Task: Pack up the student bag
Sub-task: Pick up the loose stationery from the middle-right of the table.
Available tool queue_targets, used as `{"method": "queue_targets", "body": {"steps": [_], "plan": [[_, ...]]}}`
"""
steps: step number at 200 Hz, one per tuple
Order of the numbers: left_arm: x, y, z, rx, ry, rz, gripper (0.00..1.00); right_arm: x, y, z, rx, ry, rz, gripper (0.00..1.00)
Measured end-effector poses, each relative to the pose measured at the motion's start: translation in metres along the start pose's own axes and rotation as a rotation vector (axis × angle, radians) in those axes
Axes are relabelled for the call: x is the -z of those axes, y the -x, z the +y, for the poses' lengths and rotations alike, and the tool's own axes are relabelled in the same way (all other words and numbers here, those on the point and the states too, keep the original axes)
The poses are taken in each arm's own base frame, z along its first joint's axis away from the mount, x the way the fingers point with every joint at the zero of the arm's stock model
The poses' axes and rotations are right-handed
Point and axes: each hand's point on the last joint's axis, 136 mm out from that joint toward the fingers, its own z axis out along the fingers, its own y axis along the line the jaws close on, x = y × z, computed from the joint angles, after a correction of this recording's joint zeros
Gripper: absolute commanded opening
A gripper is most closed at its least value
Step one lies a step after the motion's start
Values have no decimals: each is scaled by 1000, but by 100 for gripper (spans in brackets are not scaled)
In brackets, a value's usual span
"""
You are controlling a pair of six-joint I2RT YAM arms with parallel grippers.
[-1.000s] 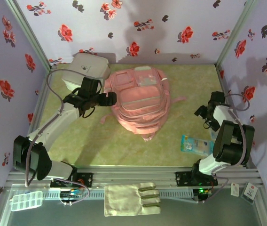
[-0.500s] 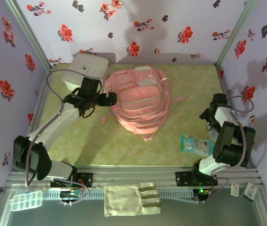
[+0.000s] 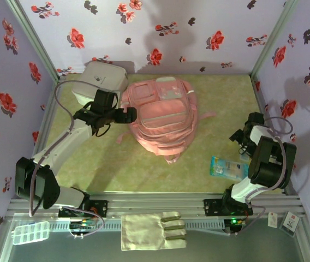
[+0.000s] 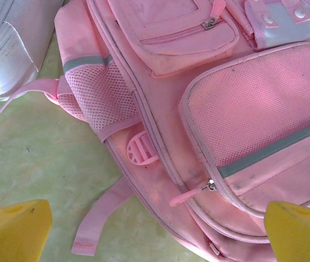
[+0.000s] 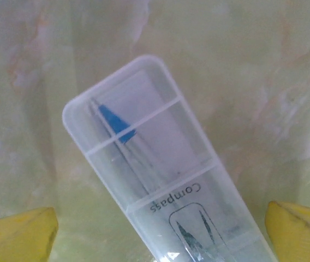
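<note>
Here the student bag [image 3: 160,117] lies on the tabletop [image 3: 117,164], pockets up; the left jaws hang wide open over its side, seemingly seeking a zip; the right jaws, also open, frame the compass case [image 5: 155,164] for pickup.

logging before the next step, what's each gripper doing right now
Left gripper: open, holding nothing, over the student bag.
Right gripper: open, holding nothing, over the compass case.
</note>
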Motion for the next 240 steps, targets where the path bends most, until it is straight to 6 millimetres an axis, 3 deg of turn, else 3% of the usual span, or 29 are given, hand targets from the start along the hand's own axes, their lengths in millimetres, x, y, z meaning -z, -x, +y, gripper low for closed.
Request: {"method": "queue_targets", "body": {"steps": [39, 77, 107, 140, 182, 214, 240], "plan": [[0, 0, -1, -3, -6, 2, 100, 0, -4, 5, 29, 11, 9, 69], [1, -3, -2, -11, -10, 18, 100, -3, -5, 4, 39, -13, 16, 68], [6, -2, -4, -42, -14, 30, 100, -3, -3, 5, 29, -17, 19, 54], [13, 5, -13, -98, -30, 26, 100, -3, -1, 5, 20, -20, 14, 46], [0, 11, -63, -268, -101, 62, 98, 4, 1, 8, 18, 4, -1, 43], [-22, -13, -111, -523, -169, 144, 91, 27, 8, 22, 15, 96, -49, 43], [-42, -36, -142, -739, -212, 215, 80, 45, 8, 36, 25, 173, -73, 43]]}}
